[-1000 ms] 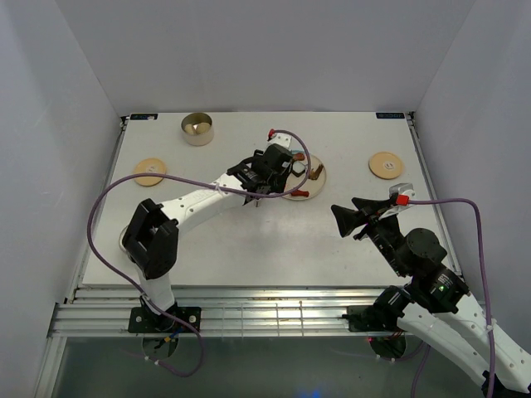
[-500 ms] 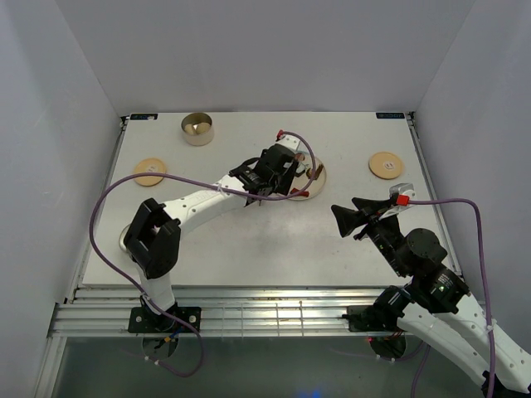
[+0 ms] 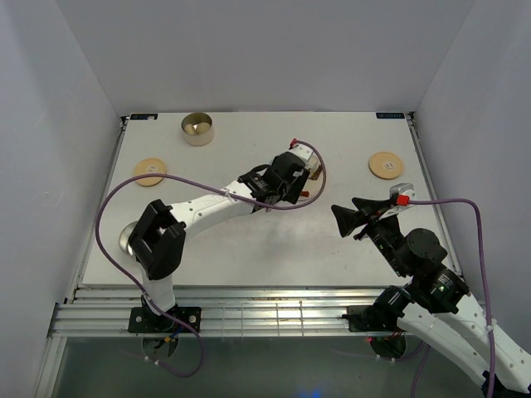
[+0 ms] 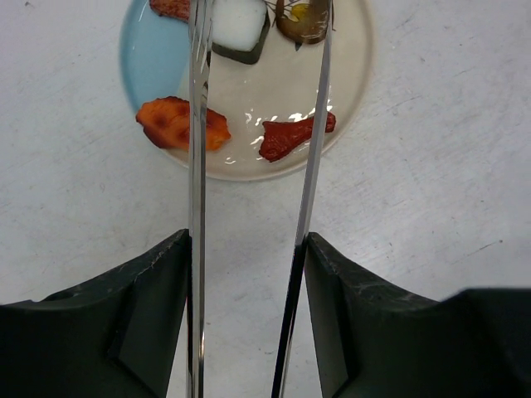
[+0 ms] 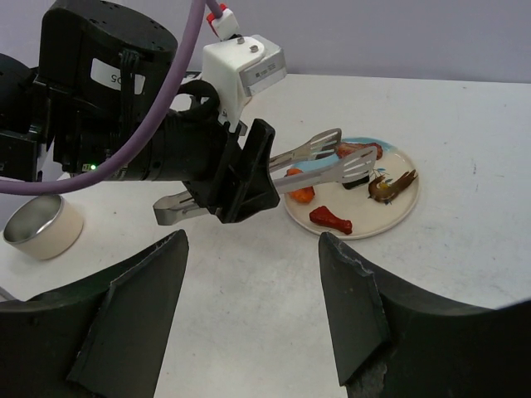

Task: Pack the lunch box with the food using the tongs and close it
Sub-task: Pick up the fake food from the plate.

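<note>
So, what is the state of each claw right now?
Left claw: closed on the tongs.
Right claw: open, holding nothing.

Plate (image 4: 149, 62): cream, one side pale blue, glossy. Sits mid-worktop (image 3: 249, 240), white and scuffed. Plain white walls (image 3: 249, 50) around.

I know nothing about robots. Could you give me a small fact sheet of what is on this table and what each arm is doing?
Left pincer: shut on the tongs, whose tips reach over the plate
Right pincer: open, empty, hovering away from the plate
Plate: cream and light blue, holds the food
Food: orange piece, red piece, white piece, brown piece
Steel tin: uncovered, at the far left
Wooden lids: flat on the table, one on each side
</note>
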Controlling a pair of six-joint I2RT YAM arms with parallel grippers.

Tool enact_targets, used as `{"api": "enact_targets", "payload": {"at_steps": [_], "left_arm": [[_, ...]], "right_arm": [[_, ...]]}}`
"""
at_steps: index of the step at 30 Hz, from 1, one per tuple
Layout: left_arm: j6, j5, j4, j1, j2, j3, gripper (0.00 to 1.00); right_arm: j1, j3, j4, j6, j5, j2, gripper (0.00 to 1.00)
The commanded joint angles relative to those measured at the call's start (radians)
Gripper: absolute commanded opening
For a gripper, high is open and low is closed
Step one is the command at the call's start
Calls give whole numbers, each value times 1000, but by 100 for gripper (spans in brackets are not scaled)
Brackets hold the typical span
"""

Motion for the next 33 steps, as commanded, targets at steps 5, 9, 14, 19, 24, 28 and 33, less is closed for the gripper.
{"api": "enact_targets", "payload": {"at_steps": [5,9,14,19,24,28,33], "left_arm": [[59,-25,35,-34,98,143,64],[76,-56,32,-42,170,186,63],[86,-68,30,-50,219,237,63],[88,-65,30,-53,256,277,61],[89,-77,31,-53,287,304,60],[94,-76,38,-53,302,318,60],[103,-76,33,-53,328,341,60]], "right_arm": [[3,0,40,-15,17,-25,70],[2,-3,38,-13,28,-46,70],[2,-10,43,-5,54,-89,70],[2,-29,60,-4,74,-137,70],[3,-30,61,-4,72,-138,70],[3,-27,58,-4,71,-129,70],[2,-27,58,-4,72,-134,70]]}}
